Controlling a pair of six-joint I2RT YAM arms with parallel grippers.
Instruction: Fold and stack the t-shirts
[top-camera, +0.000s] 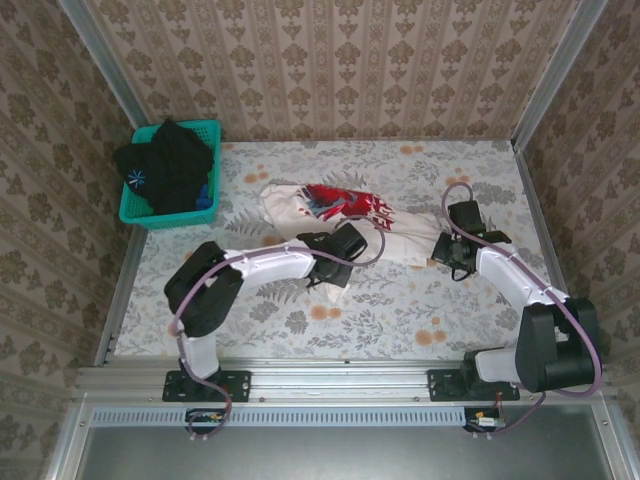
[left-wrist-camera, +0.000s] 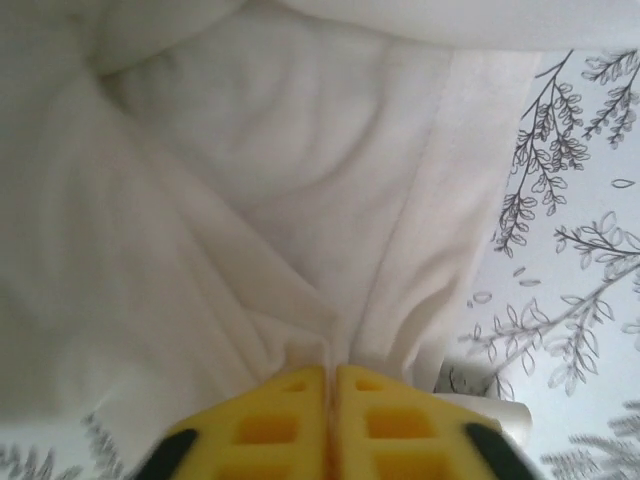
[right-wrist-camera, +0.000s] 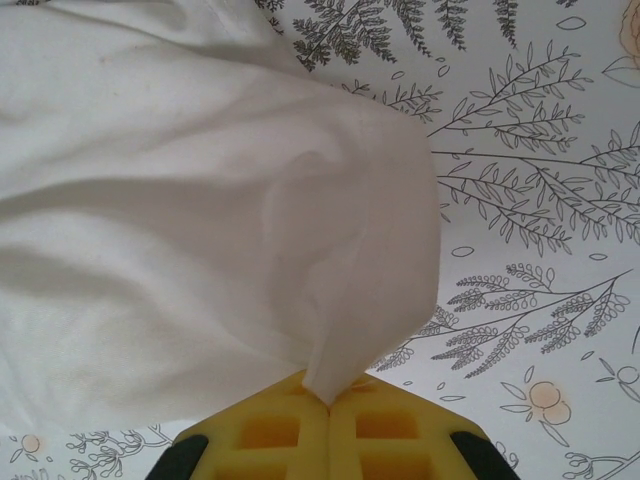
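- The white t-shirt (top-camera: 350, 208) lies rumpled on the worktop (top-camera: 400, 320), just beside the teal basket (top-camera: 165, 221) on the side away from the wall. Its red-and-black graphic (top-camera: 340, 203) faces up, and its length runs away from the basket.
- It is not yet spread flat. It is bunched into soft ridges, so the task looks to be at an early step of straightening before any fold.
- The cloth looks light, limp and thin. It will sag, crease and drag along the worktop rather than hold a shape, and it needs two well-spaced holds to pull it taut.
- I judge that hems and corners are the best places to take it. A pinch in mid-panel would only gather a tuft and leave the edges trailing.
- The left gripper (left-wrist-camera: 329, 375) has its yellow jaws pressed together on a gathered pleat of the shirt's pale edge, at the part of the shirt nearer the basket.
- The right gripper (right-wrist-camera: 329, 400) is likewise clamped tight on a drawn-up corner of white cloth, at the shirt's end farthest from the basket. The fabric rises to a peak between its jaws.
- Both holds look thin, so a sharp tug could slip the cloth free.
- Dark garments (top-camera: 170, 165) are heaped in the basket. What kind they are I cannot tell.
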